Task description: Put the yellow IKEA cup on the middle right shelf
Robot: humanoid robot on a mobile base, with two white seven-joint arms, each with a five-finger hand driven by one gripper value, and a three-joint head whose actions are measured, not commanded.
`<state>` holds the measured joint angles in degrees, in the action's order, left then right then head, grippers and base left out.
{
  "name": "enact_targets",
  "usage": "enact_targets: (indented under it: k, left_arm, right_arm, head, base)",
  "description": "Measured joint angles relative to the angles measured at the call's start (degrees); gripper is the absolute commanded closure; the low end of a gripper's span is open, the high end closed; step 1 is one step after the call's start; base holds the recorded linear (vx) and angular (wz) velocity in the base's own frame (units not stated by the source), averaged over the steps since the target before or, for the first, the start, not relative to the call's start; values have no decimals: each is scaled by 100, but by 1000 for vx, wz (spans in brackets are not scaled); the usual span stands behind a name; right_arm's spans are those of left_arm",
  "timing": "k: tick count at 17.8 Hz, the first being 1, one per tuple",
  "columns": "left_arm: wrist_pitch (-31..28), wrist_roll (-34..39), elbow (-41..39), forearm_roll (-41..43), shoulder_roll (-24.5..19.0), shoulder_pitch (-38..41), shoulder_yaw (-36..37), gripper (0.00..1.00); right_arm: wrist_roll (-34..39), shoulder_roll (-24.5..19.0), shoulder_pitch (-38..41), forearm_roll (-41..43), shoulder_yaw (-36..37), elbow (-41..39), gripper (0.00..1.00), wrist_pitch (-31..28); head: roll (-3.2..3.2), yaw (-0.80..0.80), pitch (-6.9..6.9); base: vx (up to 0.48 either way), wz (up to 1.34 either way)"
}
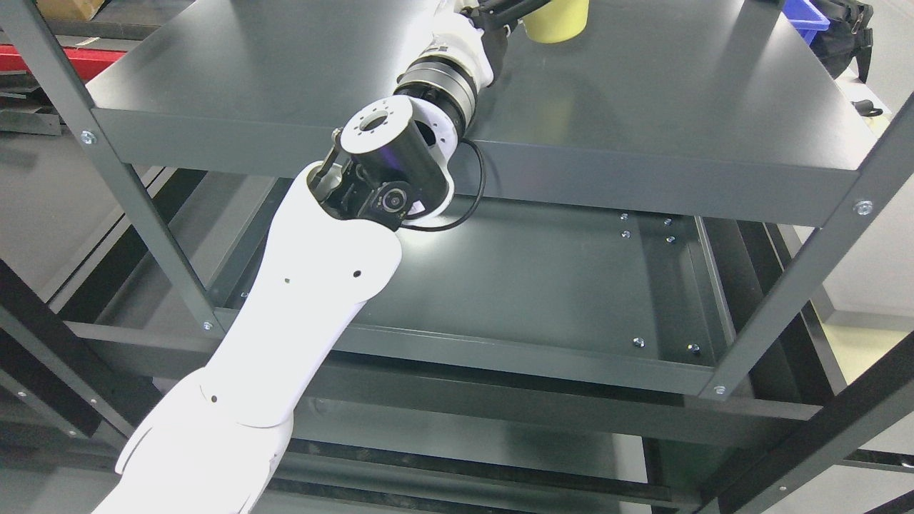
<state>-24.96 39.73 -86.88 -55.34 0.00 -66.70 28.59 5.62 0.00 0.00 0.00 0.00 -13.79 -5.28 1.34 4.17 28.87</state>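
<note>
Cup (555, 21): yellow, upright, cropped by the picture's top edge, only the lower body showing. Sits immediately right of the left hand (500, 14), touching it or very nearly so. Appears to rest on the dark shelf (643, 107), or to hang just above it; hard to say which, since the base meets a glossy surface with a faint yellow reflection beneath.

Left hand mostly out of frame at the top. Impossible to tell whether gripping the cup, closed beside it, or already loosened. Behind and below the hand, the white arm (314, 300) stretching up from the lower left, across the front lip of the shelf.

Farther right of the hand, past the cup, a blue bin (807, 14) at the shelf's back corner. Well below the hand, a lower shelf (535, 285), bare where visible.

As for progress: cup already brought over a shelf board and right of the hand's line, so transport looks nearly or fully done. Whether this board counts as the middle right one cannot be confirmed from here. Probably left to do: settle the cup firmly if not yet down, release, then draw the arm back without knocking it.

No sign of the right arm.
</note>
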Motion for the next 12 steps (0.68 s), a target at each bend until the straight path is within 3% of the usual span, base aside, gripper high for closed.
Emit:
enact_targets:
  k: [6,12]
  left_arm:
    - [-2,0,128,302,0,-52,162,2]
    - [-12,3,117,857,0,-59,248,1]
  right_arm:
    - [0,0,0,0,0,0,1,0]
    - [0,0,0,0,0,0,1,0]
  head:
    - [0,0,0]
    - [0,0,0]
  base:
    - [0,0]
    - [-11,0]
